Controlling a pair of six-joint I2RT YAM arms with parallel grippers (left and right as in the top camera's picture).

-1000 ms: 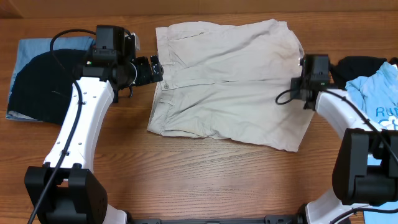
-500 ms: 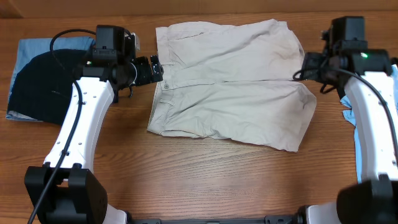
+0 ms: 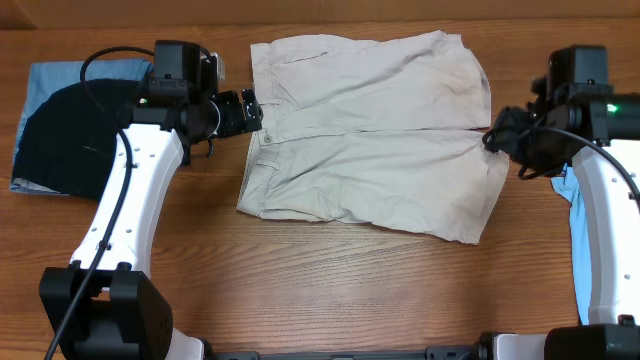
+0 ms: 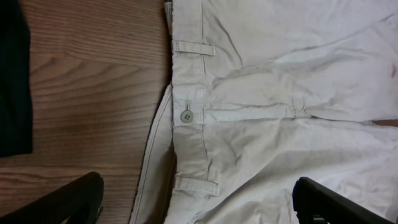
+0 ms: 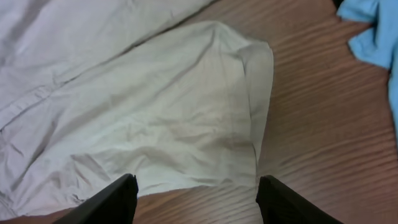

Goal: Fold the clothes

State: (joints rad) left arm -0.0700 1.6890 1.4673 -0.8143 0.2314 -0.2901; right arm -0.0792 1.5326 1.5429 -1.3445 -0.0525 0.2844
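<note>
Beige shorts lie spread on the worktop. Left gripper open above the waistband. Right gripper released above 1 leg hem.

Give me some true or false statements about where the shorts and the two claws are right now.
1. The shorts lie spread out, unfolded, on the table. True.
2. The left claw is shut on the shorts. False: it is open, holding nothing, over the button.
3. A black garment lies left of the shorts. True.
4. The blue T-shirt covers a shorts leg. False: it lies apart, on the right.
5. The right claw is open. True.
</note>
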